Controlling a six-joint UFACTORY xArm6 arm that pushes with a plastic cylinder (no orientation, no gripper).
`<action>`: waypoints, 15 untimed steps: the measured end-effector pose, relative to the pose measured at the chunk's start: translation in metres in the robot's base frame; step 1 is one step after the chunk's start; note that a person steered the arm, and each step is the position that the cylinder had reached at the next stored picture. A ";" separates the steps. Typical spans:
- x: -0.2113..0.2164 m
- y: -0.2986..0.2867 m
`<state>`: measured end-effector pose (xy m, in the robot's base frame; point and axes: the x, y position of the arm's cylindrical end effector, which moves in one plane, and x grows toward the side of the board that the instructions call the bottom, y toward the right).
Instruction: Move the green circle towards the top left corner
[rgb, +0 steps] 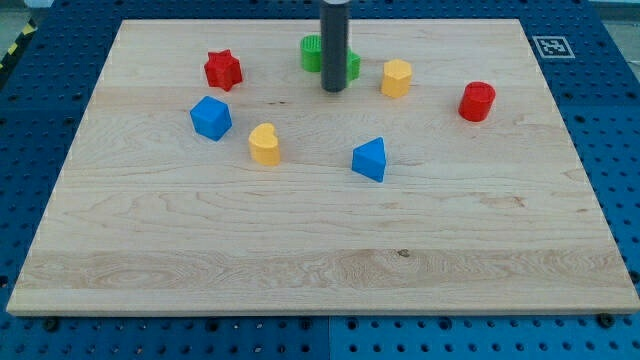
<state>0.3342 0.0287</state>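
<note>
Camera view: my tip (333, 90), clawless, holding nothing, hides perhaps half the green star (312, 53)

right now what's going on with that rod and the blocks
A single arm is working a wooden board with a dark rod. My tip sits at the view's top centre, right in front of the green star, which it partly hides, so contact can't be judged. The circle is not yet in the top left corner. The red star, blue cube, yellow heart, blue wedge, yellow hexagon and red cylinder lie scattered apart.
</note>
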 end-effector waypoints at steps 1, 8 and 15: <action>0.004 0.041; -0.064 -0.064; -0.056 -0.108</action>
<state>0.2779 -0.0796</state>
